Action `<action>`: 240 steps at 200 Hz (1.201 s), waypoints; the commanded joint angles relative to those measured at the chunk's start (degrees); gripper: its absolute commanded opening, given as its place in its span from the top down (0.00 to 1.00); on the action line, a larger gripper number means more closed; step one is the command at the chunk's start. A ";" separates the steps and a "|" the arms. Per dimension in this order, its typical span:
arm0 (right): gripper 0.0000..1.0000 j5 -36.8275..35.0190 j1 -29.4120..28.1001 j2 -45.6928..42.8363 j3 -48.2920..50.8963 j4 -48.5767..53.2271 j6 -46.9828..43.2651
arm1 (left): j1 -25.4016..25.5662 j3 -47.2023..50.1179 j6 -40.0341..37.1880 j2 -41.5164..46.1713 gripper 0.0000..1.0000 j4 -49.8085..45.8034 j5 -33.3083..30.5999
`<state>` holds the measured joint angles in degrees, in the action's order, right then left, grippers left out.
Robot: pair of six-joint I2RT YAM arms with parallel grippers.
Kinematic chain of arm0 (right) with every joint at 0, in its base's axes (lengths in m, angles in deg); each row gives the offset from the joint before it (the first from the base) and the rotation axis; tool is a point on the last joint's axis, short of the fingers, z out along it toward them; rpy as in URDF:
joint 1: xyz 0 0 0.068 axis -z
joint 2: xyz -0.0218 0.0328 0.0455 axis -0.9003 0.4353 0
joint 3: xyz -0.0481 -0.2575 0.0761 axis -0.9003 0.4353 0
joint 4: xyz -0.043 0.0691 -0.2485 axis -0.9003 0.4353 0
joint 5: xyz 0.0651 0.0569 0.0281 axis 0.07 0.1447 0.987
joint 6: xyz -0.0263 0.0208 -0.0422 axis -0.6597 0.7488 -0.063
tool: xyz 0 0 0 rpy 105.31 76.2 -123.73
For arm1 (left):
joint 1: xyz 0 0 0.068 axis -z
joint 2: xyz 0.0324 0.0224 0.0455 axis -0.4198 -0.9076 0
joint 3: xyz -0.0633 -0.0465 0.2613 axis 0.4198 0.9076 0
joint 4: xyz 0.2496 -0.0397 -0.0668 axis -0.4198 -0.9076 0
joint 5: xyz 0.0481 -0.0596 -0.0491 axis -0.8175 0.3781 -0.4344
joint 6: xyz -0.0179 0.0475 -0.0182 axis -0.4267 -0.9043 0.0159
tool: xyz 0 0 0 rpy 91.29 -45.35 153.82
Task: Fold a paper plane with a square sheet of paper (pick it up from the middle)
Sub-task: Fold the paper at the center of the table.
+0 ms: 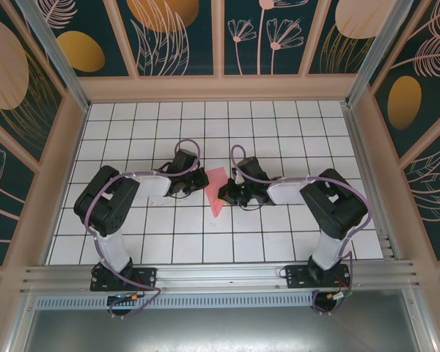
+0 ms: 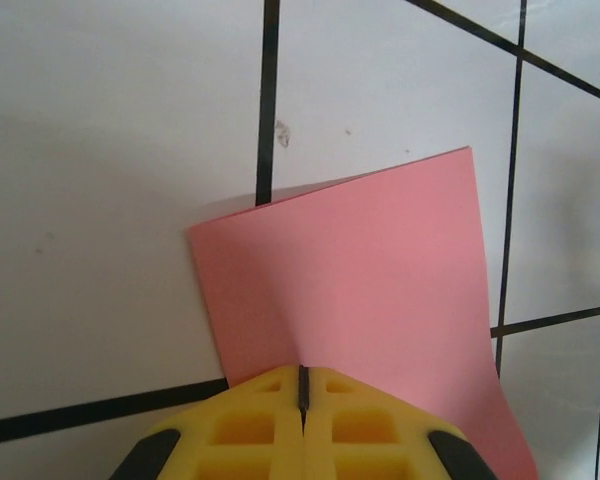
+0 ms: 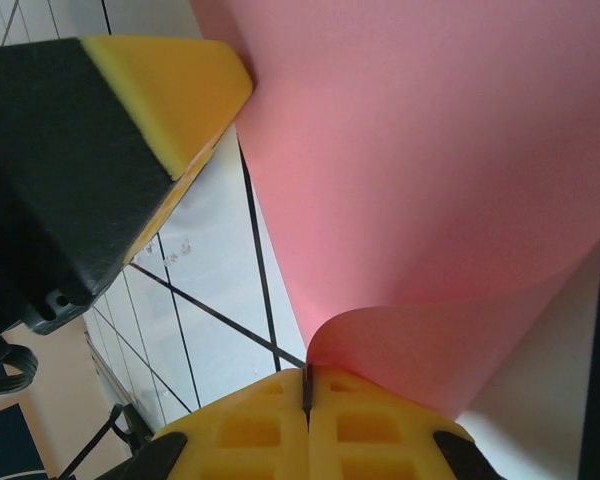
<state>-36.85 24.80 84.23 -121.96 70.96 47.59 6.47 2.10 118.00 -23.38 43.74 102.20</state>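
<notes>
Right now the left pincer [image 2: 302, 380] is shut on one edge of the square sheet of paper [image 2: 370, 270] and the right pincer [image 3: 307, 380] on a curled part, near the middle of the worktop [image 1: 293, 139]. To fold cleanly, both grips should hold firm and move together so the thin sheet neither slips nor tears

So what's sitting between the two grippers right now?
The square sheet of paper spans that gap, pinched by the left gripper and the right gripper; the top external view shows it.
</notes>
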 commanded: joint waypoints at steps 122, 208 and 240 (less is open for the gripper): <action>1.00 -1.24 -0.77 3.36 -1.52 -6.72 0.87 | 0.22 -2.00 -1.27 -3.07 0.97 -3.24 0.61; 1.00 -0.80 -1.34 4.82 -2.36 -7.14 -0.53 | 0.22 -1.86 -1.19 -3.29 0.97 -2.81 1.05; 1.00 -1.14 -1.47 5.35 -3.19 -5.94 -1.49 | 0.22 -1.73 -1.18 -3.23 0.97 -2.89 1.14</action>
<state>-37.29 23.86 88.42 -123.27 65.65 47.92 6.47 0.46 117.63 -24.63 43.02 102.55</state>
